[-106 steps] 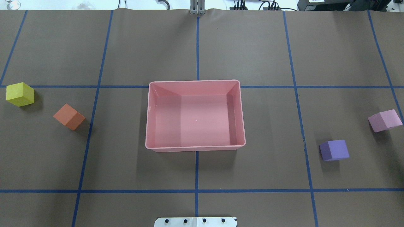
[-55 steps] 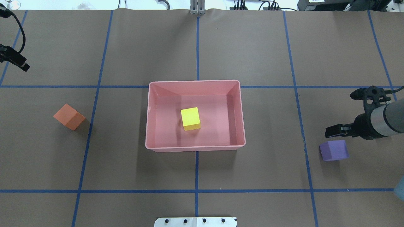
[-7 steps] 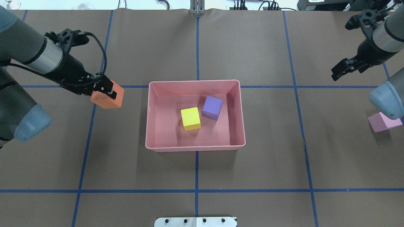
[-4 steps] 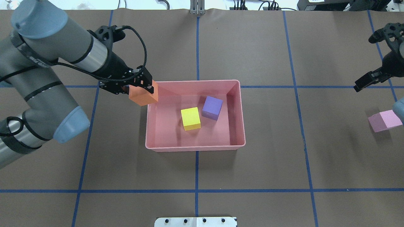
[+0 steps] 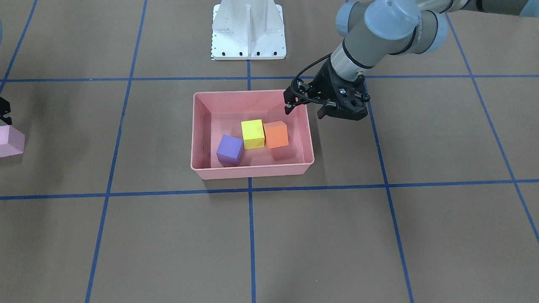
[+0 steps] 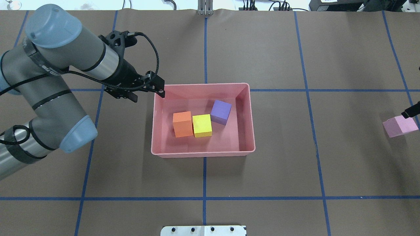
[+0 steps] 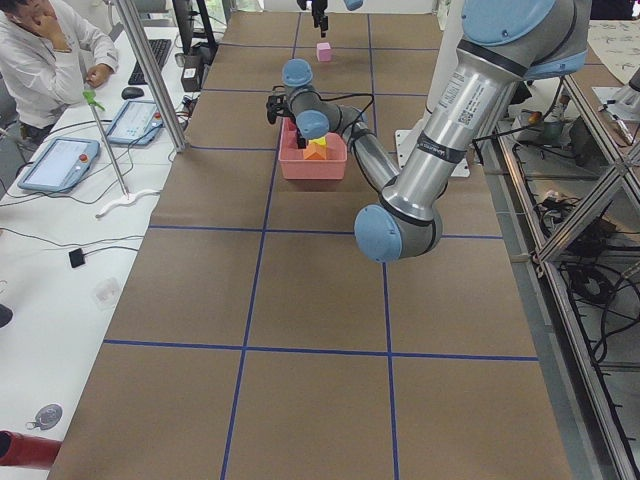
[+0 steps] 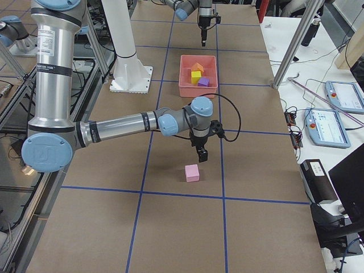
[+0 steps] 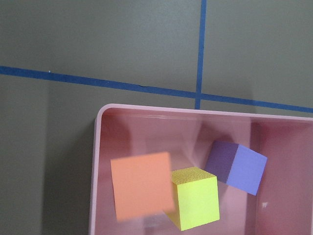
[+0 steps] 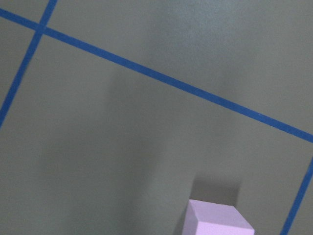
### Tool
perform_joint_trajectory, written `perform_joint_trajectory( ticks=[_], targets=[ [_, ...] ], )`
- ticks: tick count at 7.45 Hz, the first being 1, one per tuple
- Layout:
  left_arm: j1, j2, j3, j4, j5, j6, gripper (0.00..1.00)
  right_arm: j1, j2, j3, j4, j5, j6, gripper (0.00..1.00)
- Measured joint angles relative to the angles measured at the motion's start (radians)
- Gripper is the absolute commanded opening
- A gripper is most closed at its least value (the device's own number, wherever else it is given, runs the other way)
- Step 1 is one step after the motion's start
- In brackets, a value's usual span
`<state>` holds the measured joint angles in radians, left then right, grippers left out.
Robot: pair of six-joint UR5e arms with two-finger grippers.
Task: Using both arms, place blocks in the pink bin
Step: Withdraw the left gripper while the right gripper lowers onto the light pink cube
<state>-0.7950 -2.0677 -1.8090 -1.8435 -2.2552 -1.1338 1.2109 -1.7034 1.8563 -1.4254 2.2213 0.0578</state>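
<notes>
- While the left gripper [image 6: 148,97] hangs over the far left corner of the pink bin [image 6: 203,153], I log its jaws as spread apart with nothing between them.
- Orange block [image 6: 182,124]: inside the bin, on the left part of its floor, touching the yellow block [image 6: 201,125] to its right. It is blurred in the left wrist view, so I cannot tell whether it has settled.
- Purple block [image 6: 220,112]: inside the bin, just to the far right of the yellow one and turned at an angle.
- Light pink block [image 6: 400,126]: on the table [image 6: 295,170], well to the right of the bin. It is the only block outside.
- Right gripper [image 8: 202,153]: raised above the table, just beside the light pink block. Only a tip shows at the overhead view's edge, so I cannot tell whether its jaws are apart or together.
- Step in hand, as I judge it: three of four blocks are in, and the right-side pick of the last one is under way.
- Next move, as I judge it: centre the right gripper over the light pink block and square it to the block's faces. Then descend with the jaws apart, clamp, lift clear of the bin's rim and let go inside. I would draw the left gripper off the bin first.
</notes>
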Motion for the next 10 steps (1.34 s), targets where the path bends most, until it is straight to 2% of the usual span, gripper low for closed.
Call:
perform_joint_trajectory(
  ticks=[2,4,5,7,10],
  targets=[
    [-0.098,0.151,-0.024,0.000,-0.070,0.282,1.00,0.005,-0.042,-0.089,0.145,0.000,0.003,1.00],
    [-0.204,0.282,-0.021,0.001,-0.101,0.558,1.00,0.004,-0.046,-0.202,0.339,0.000,0.124,1.00],
    [-0.241,0.323,-0.015,0.001,-0.104,0.656,1.00,0.003,-0.046,-0.227,0.403,0.001,0.190,1.00],
    [-0.264,0.355,-0.011,0.001,-0.105,0.731,1.00,-0.001,-0.045,-0.243,0.443,0.003,0.256,1.00],
    [-0.262,0.360,-0.003,0.001,-0.105,0.742,1.00,-0.042,-0.040,-0.242,0.475,0.005,0.359,1.00]
  ],
)
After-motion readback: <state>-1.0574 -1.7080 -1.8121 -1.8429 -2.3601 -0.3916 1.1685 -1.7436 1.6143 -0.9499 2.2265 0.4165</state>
